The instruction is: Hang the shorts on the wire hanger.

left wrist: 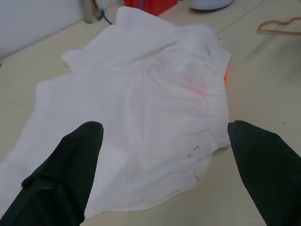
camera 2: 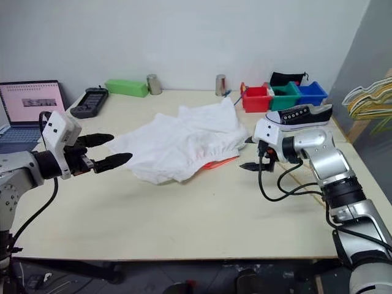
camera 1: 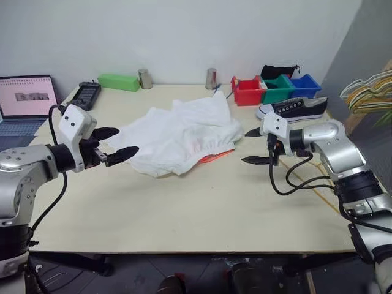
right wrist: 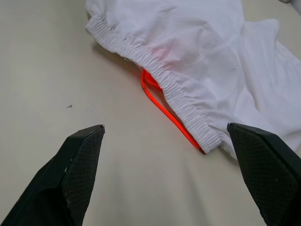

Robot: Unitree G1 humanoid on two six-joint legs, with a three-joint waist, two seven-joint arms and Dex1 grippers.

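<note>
With both sets of black fingers spread wide, my left gripper and right gripper flank the crumpled white thin-fabric shorts at frame centre, poised to take each side.

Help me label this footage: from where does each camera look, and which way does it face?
Left eye, right eye: on the head, looking forward and down at the table; both arms show.
Left wrist: along the open left gripper toward the shorts.
Right wrist: along the open right gripper toward the waistband and orange drawstring.
Shared: the shorts lie in every view.
</note>
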